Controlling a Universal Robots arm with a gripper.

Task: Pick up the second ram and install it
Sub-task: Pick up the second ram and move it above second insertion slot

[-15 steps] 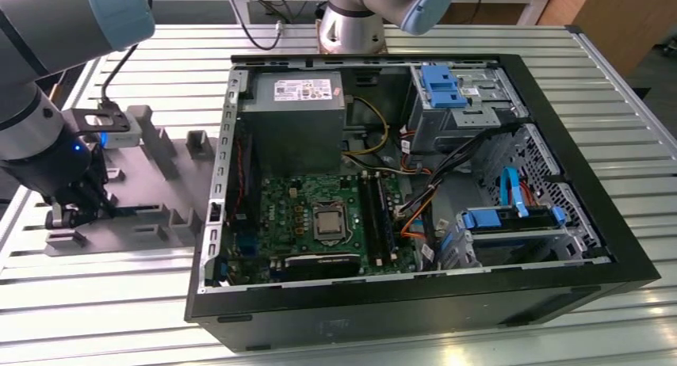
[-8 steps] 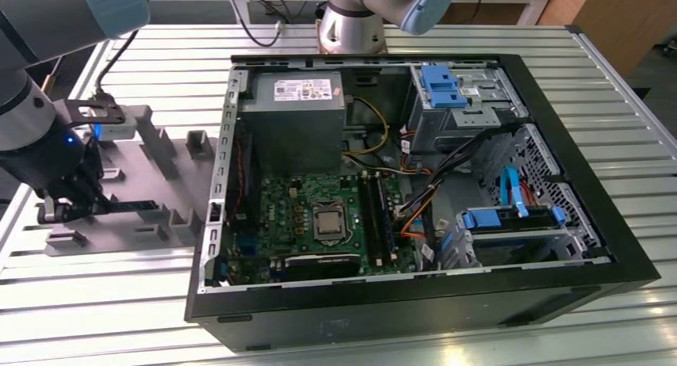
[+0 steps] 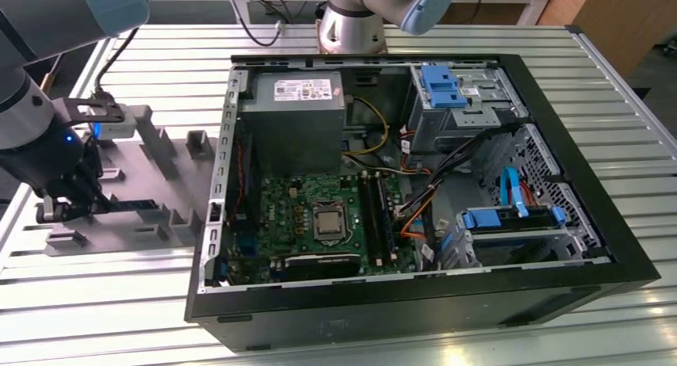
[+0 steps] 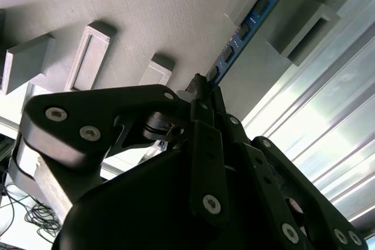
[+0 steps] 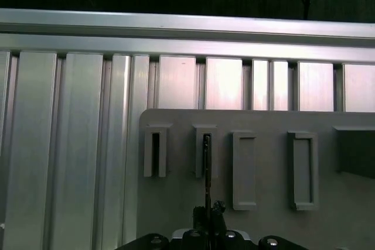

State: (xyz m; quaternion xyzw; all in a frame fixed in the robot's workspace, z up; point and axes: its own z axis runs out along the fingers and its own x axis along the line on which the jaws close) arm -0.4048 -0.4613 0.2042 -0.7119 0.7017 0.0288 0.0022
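The second ram (image 4: 245, 28) is a thin blue circuit stick with black chips, lying on edge in the grey slotted fixture (image 3: 158, 156) at the exterior view's left. In the first wrist view the second ram (image 5: 207, 165) shows edge-on as a dark line running into a slot block. My gripper (image 4: 202, 86) is down on the stick's near end, its black fingers (image 4: 206, 139) pressed together against the board. In the exterior view, the gripper (image 3: 85, 206) sits low over the fixture with the second ram (image 3: 132, 203) reaching out from it toward the computer case.
An open black computer case (image 3: 423, 291) lies on the ribbed metal table (image 3: 106, 303) at the exterior view's right of the fixture. Inside are the green motherboard (image 3: 307, 200), a grey power supply (image 3: 296, 104) and blue drive brackets (image 3: 508, 215). Another arm's base (image 3: 354, 21) stands behind the case.
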